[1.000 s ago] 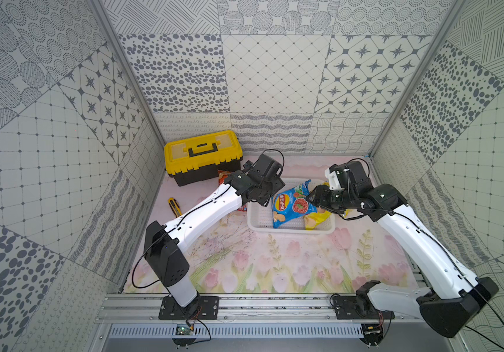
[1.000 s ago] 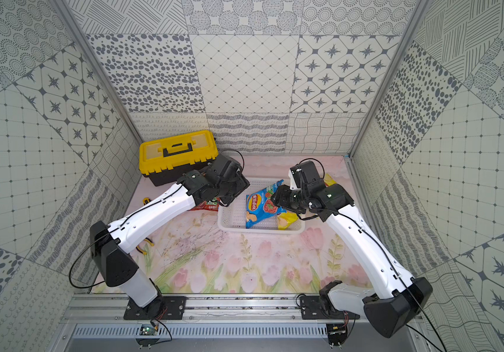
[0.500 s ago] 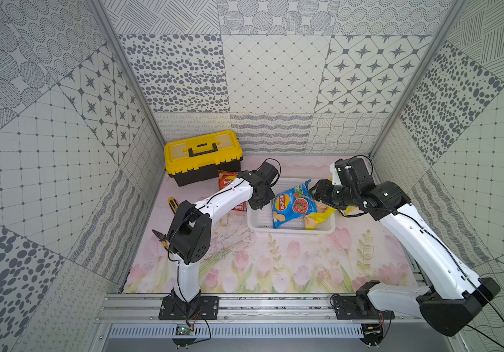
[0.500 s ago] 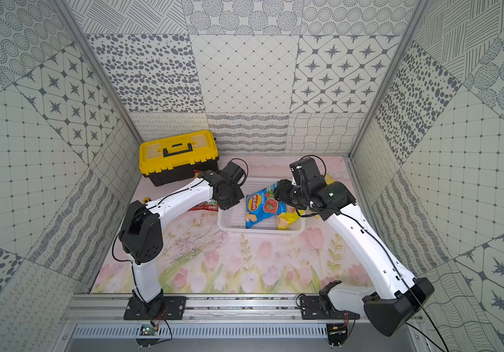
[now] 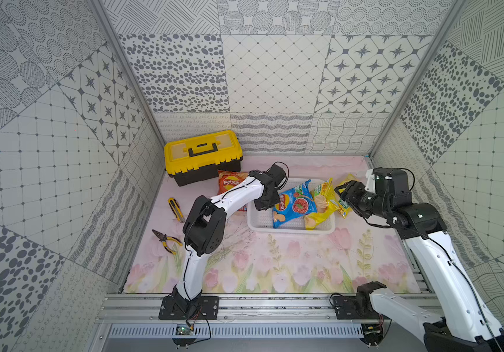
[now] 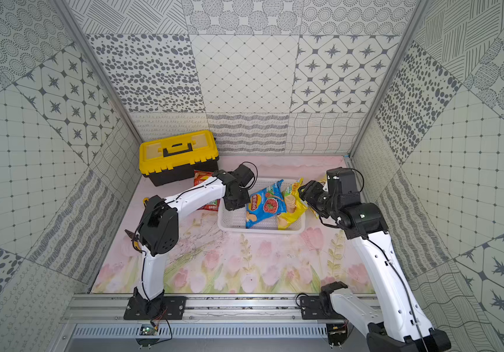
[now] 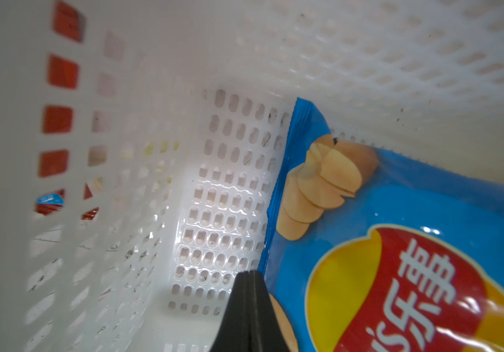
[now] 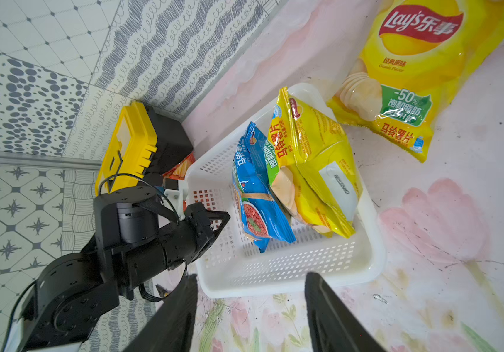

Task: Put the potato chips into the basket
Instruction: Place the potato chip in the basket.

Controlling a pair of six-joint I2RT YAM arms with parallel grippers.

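1. Along the surface's left edge you have pliers [image 5: 165,242] and, farther back, a cutter [image 5: 176,209].
2. The toolbox [image 5: 203,155] sits shut in the far left corner.
3. A red bag [image 5: 229,183] lies on the surface between the toolbox and the basket's left wall, partly under your left arm. It is outside the basket.
4. Your left gripper [image 7: 248,275] is down inside the basket at its left end. Its jaws are pressed fully together with nothing between them, and the tip is just beside the blue bag's edge.
5. The basket [image 5: 290,230] stands near the far edge, right of the middle.
6. The blue bag [image 5: 294,205] is in the basket, propped up rather than flat.
7. A yellow bag [image 5: 320,207] is also in the basket, leaning against the blue bag's right side.
8. Your right gripper [image 8: 249,282] hangs above the surface at the basket's right end. Its jaws are spread wide and hold nothing.
9. A second yellow bag [image 8: 403,76] lies flat on the surface, logo up, just beside the basket's right wall and outside it. In both top views your right gripper covers part of it.
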